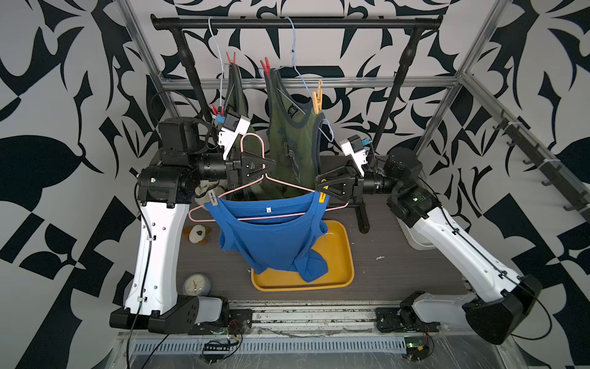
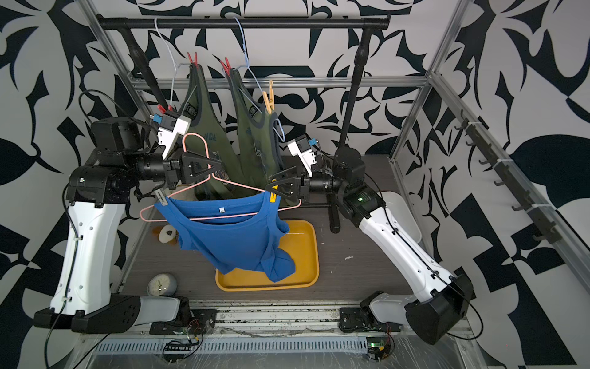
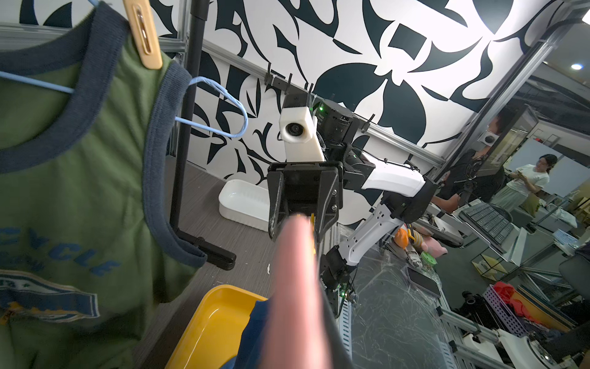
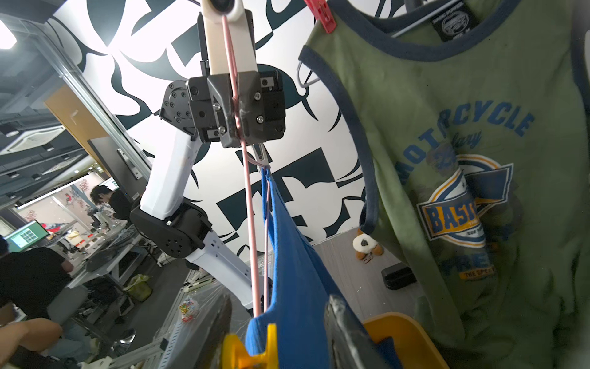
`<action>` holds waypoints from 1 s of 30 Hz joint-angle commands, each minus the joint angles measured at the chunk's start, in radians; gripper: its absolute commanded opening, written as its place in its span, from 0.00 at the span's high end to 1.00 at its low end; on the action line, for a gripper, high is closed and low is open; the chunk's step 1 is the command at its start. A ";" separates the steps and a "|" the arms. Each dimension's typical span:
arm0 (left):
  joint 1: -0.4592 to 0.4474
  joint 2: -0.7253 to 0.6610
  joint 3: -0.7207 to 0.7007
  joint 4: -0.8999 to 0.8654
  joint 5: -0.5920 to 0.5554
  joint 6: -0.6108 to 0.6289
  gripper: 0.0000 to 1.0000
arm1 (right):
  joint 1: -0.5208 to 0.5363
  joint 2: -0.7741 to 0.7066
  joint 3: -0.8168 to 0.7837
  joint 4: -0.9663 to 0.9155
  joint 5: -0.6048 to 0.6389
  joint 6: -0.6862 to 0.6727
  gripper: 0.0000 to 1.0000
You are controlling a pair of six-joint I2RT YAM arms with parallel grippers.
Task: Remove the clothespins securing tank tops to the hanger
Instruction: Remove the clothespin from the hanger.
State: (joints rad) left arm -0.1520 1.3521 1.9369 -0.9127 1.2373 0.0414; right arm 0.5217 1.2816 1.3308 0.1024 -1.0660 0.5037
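- The left fingers [image 1: 267,164] are closed on the twisted neck of the pink hanger [image 1: 281,187], just below its hook. The right wrist view shows the wire clamped between them [image 4: 236,126].
- The pink hanger is off the black rail [image 1: 297,23] and is held out over the desk [image 1: 399,255].
- The blue tank top [image 1: 271,236] hangs from this hanger, and its lower part drapes down over the yellow tray [image 1: 343,274].
- The right fingers [image 1: 319,188] stand open at the right-hand strap of the blue tank top, one on each side of it.
- The yellow clothespin [image 4: 252,348] pins that strap to the hanger and sits between the two open fingers.
- In the right wrist view one finger [image 4: 343,319] stands apart from the pin with blue fabric between them. Whether the far finger touches the pin cannot be told.
- The grey clothespin [image 1: 212,198] is clipped on the opposite strap, below the left arm's wrist.
- Behind, two olive tank tops [image 1: 290,140] hang on pale blue hangers [image 1: 293,48] from the rail.
- Red clothespins [image 1: 230,59] and the other yellow clothespin [image 1: 316,99] hold their straps, well apart from both sets of fingers.
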 commanded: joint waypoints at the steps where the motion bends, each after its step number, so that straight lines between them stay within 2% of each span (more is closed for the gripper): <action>1: -0.004 -0.002 0.018 0.009 0.021 0.000 1.00 | 0.006 -0.010 0.035 0.037 -0.011 -0.002 0.61; 7: -0.004 -0.005 0.011 0.011 0.016 0.000 1.00 | 0.008 -0.011 0.036 0.036 -0.011 -0.005 0.72; 14: -0.004 -0.002 0.007 0.011 0.016 0.000 1.00 | 0.008 -0.011 0.039 0.037 -0.003 -0.010 0.89; 23: -0.014 -0.003 -0.013 0.014 0.010 0.000 1.00 | 0.011 -0.009 0.053 0.049 0.030 -0.011 1.00; 30: -0.025 -0.004 -0.038 0.014 -0.005 0.007 1.00 | 0.011 -0.011 0.081 0.025 0.097 -0.031 1.00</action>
State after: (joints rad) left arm -0.1699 1.3525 1.9110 -0.9047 1.2186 0.0422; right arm 0.5255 1.2819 1.3518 0.0994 -1.0138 0.4946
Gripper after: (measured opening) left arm 0.082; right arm 0.128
